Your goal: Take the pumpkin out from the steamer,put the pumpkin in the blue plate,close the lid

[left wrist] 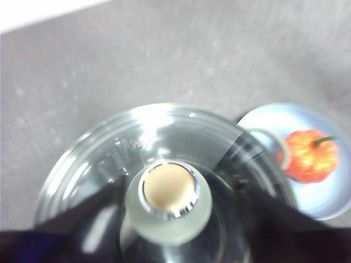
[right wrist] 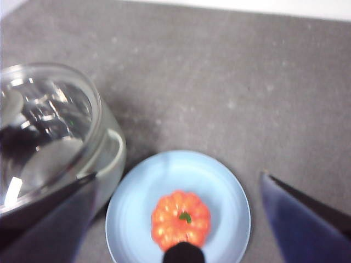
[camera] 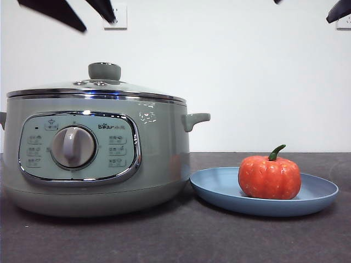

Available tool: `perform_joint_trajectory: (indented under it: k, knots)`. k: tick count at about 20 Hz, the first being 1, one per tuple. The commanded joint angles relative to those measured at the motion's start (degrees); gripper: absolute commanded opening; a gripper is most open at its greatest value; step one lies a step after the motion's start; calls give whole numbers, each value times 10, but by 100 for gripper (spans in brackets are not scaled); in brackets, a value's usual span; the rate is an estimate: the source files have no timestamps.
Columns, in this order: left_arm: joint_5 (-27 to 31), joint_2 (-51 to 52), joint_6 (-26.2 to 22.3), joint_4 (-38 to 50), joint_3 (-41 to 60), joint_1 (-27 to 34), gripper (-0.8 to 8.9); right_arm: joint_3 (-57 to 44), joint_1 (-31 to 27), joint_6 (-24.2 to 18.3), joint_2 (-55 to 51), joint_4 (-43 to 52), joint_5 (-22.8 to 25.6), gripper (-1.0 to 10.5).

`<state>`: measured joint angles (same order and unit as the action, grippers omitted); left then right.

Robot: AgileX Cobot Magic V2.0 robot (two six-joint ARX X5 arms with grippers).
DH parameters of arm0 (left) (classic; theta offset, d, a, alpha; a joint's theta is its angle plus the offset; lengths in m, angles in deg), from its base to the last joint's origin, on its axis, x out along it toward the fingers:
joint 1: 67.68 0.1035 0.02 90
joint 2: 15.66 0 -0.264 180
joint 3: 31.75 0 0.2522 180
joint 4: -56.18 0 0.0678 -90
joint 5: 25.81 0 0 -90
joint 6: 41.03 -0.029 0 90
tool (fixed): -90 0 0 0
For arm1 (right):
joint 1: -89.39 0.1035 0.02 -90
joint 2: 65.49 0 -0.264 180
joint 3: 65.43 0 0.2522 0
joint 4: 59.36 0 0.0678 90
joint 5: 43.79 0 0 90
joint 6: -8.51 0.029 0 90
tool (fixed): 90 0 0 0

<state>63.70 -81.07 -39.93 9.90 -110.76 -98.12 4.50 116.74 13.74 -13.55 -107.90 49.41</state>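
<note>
The steamer [camera: 159, 159] stands at the left with the glass lid [camera: 98, 87] resting on it. My left gripper [camera: 98, 26] hangs open above the lid's green knob [camera: 104, 70], apart from it. In the left wrist view its jaws stand wide on either side of the knob [left wrist: 169, 189]. The pumpkin [camera: 269, 178] sits upright on the blue plate [camera: 219, 189], right of the steamer. My right gripper [right wrist: 175, 181] is open and empty high above the plate [right wrist: 164, 175] and pumpkin [right wrist: 180, 218]. It shows only as a black tip [camera: 337, 11] in the front view.
The dark grey table [camera: 175, 241] runs back to a white wall with a socket [camera: 118, 16]. The steamer's side handle [camera: 196, 119] sticks out toward the plate. The plate's near rim almost touches the steamer's base.
</note>
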Motion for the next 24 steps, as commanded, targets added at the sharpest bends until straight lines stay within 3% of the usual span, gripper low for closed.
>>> perform_joint_trajectory:
  k: [1,2,5,10,14,17,24]
  knots:
    - [1,26,-9,-17,3,-4,-7,-7,0,-12,-2,0,2,24]
    - [3,34,-13,-23,4,-5,-8,-10,1,-14,-5,5,2,-23]
    - [17,54,-14,-23,19,-6,-8,-33,2,-17,-22,39,2,-12]
    - [61,125,-5,70,145,-21,-8,-146,2,-15,-86,134,2,-12]
    - [94,221,22,146,263,-33,-8,-252,3,30,-156,225,3,-11]
    - [95,259,23,149,285,-36,-4,-260,0,47,-167,231,4,2]
    - [94,255,23,147,285,-36,-4,-260,0,41,-167,191,17,2]
